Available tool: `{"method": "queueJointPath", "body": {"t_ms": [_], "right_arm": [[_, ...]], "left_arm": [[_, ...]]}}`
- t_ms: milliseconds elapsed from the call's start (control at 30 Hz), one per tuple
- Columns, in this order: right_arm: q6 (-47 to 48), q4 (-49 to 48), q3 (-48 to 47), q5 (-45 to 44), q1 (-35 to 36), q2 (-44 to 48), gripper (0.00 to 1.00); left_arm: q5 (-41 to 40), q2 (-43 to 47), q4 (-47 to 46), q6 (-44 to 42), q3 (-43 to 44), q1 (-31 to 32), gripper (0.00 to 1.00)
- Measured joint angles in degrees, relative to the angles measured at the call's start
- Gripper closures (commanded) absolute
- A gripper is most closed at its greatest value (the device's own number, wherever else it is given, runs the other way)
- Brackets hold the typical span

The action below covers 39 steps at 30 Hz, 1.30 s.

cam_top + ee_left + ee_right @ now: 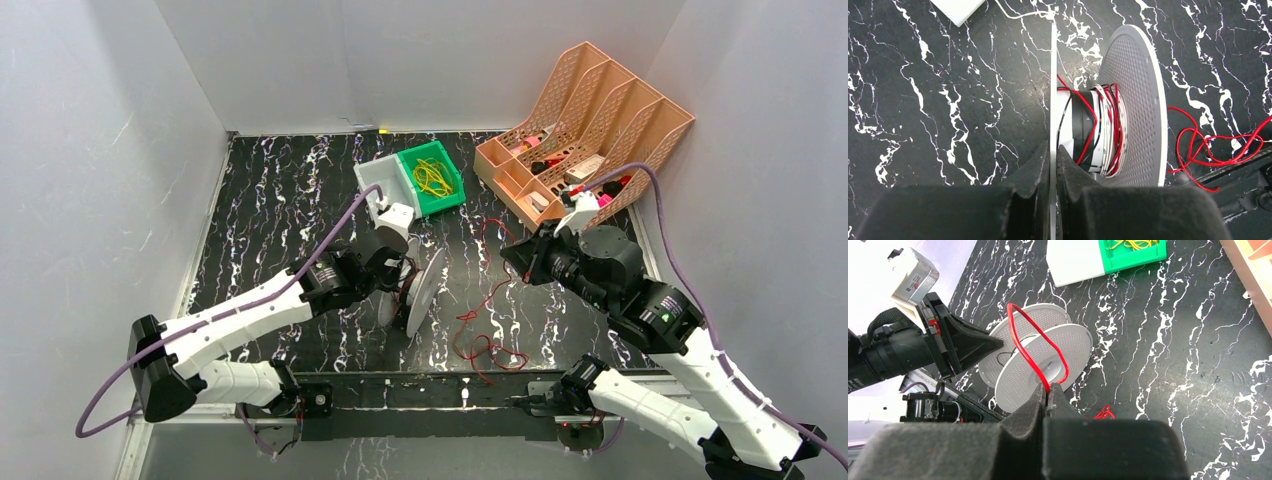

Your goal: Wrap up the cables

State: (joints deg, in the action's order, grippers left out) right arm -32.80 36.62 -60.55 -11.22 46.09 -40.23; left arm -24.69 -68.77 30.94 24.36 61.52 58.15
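"Where's the red wire (pixel 1116 117)?"

"A slack heap on the table (pixel 300 190) by the bases, and some wound on the spool (pixel 427 285). It looks limp and light, so I'd pinch 1 strand near the reel."

"The 2 arms?"

"The left gripper (pixel 1053 162) clamps the spool's flange, and the right gripper (pixel 1048 392) nips a red loop."

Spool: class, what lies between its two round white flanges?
The left wrist view shows the hub there, wrapped with turns of red wire and some white strands.

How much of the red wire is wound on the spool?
Partly: some red wire turns sit on the spool, loose loops lie on the table.
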Motion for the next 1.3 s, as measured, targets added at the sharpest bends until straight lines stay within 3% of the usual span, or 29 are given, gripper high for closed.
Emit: {"method": "queueJointPath", "body": {"t_ms": [133, 767, 1300], "right_arm": [[0.0, -0.3, 0.0, 1.0, 0.0, -0.1, 1.00], [-8.3, -16.7, 6.4, 17.1, 0.0, -7.9, 1.00], [-19.3, -31.8, 11.3, 22.3, 0.0, -18.1, 1.00]], "left_arm": [[0.0, -0.2, -1.3, -0.3, -0.4, 0.0, 0.99], [0.5, 0.3, -4.1, -1.9, -1.2, 0.0, 0.69], [0.3, 9.9, -8.1, -3.5, -4.2, 0.0, 0.48]]}}
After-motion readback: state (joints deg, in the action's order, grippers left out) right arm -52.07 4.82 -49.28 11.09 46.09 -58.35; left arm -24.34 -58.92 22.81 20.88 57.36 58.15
